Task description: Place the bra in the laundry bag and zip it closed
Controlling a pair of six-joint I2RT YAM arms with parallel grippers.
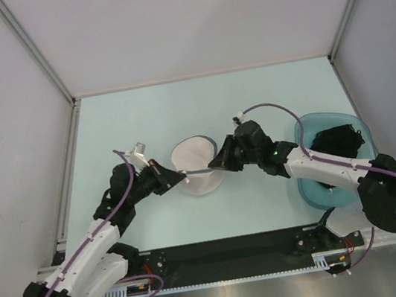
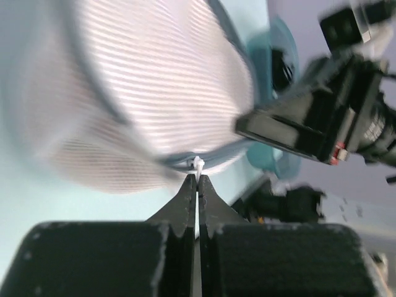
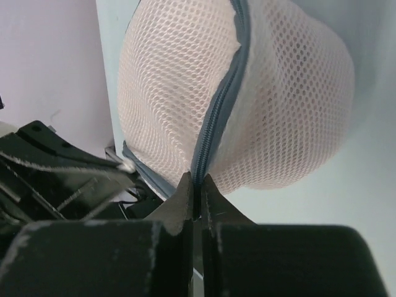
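Observation:
The laundry bag [image 1: 197, 165], a round white mesh pod with a grey zip, sits mid-table between both grippers. A salmon-pink tint shows through its mesh [image 3: 167, 86]; the bra itself is not plainly visible. My left gripper [image 1: 174, 176] is at the bag's left rim, shut [image 2: 198, 179] on the small white zip pull [image 2: 198, 164]. My right gripper [image 1: 216, 165] is at the bag's right rim, shut [image 3: 198, 180] on the zip seam [image 3: 216, 117], which runs up over the dome between the two halves. In the left wrist view the bag [image 2: 161, 80] is blurred.
A translucent teal basin [image 1: 310, 191] stands at the right under my right arm, with a black garment [image 1: 336, 140] in it. The basin also shows in the left wrist view [image 2: 272, 154]. Grey enclosure walls stand on three sides.

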